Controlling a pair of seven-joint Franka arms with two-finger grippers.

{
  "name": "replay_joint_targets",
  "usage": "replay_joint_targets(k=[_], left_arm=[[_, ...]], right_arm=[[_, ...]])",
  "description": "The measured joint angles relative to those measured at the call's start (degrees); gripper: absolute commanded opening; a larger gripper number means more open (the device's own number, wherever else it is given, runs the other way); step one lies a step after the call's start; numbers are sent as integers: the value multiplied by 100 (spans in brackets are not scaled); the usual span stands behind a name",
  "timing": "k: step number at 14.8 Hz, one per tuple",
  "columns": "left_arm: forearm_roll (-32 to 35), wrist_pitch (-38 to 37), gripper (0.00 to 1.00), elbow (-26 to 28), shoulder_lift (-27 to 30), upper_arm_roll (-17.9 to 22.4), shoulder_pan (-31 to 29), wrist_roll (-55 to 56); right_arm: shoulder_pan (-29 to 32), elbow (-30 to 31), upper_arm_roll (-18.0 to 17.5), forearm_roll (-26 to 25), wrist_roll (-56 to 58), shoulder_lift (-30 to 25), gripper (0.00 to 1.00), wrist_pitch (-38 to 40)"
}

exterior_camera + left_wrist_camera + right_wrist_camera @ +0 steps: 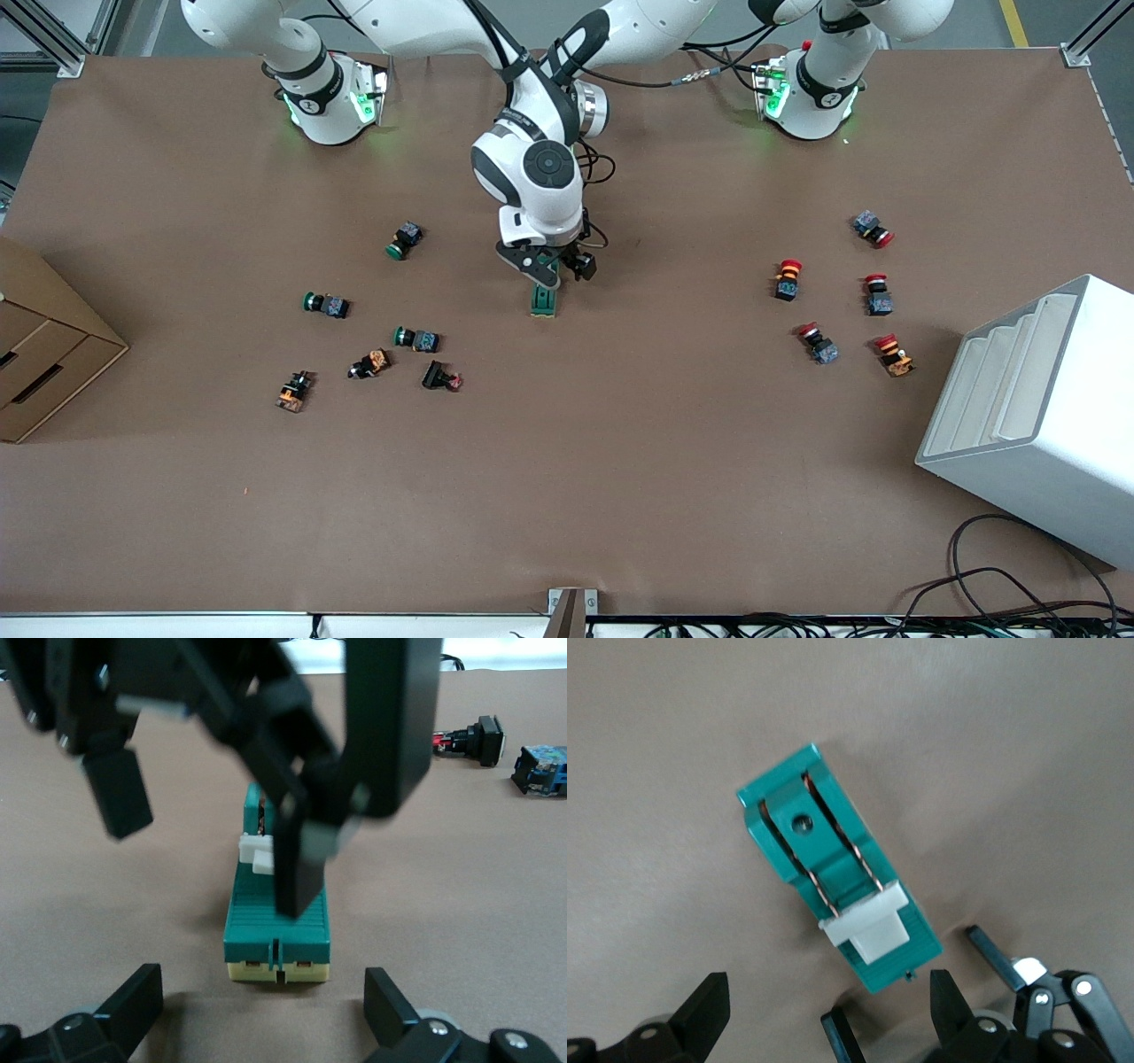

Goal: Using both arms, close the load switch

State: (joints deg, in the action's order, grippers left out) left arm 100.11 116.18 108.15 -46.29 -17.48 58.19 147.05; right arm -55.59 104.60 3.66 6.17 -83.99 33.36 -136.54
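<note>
The load switch [543, 301], a dark-green block with a white handle [868, 935], lies flat on the brown table near its middle. My right gripper [542, 273] hangs over it, pointing down, fingers open. In the left wrist view [213, 855] one of its fingers [297, 881] stands right at the white handle [259, 850]; contact cannot be told. My left gripper [580, 264] is low at the switch's handle end, open and empty. Its fingers [133, 1001] straddle the table just short of the switch's cream end [279, 970]. The right wrist view shows the whole switch [833, 859] from above.
Several green-capped and orange push buttons [416, 338] lie toward the right arm's end. Red-capped ones [788, 279] lie toward the left arm's end. A white stepped box [1036, 416] and a cardboard box [44, 346] stand at the table's ends. Cables [1019, 585] lie near the front edge.
</note>
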Motion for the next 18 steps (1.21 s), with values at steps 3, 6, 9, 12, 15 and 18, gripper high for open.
replay_joint_targets(k=[3,6,9,12,15,18], left_arm=[[0,-25,100,-11,-13,0,6,8],[0,-38,100,-17,-19,0,9,11],[0,-42,100,-29,-26,2,9,23],[0,-42,100,-68,-47,14,8,44],[0,-41,100,-127,-83,28,6,50],[0,-41,100,-161,-105,38,4,53]], right_arm=[[-63,4,2,0,-119,190,100,-281],[-63,1,26,0,-149,217,100,-416],[-51,-7,92,0,-156,218,100,-529],[-31,-17,115,18,-192,218,100,-549],[2,-29,107,46,-236,194,100,-524],[64,-69,97,63,-274,107,100,-421]])
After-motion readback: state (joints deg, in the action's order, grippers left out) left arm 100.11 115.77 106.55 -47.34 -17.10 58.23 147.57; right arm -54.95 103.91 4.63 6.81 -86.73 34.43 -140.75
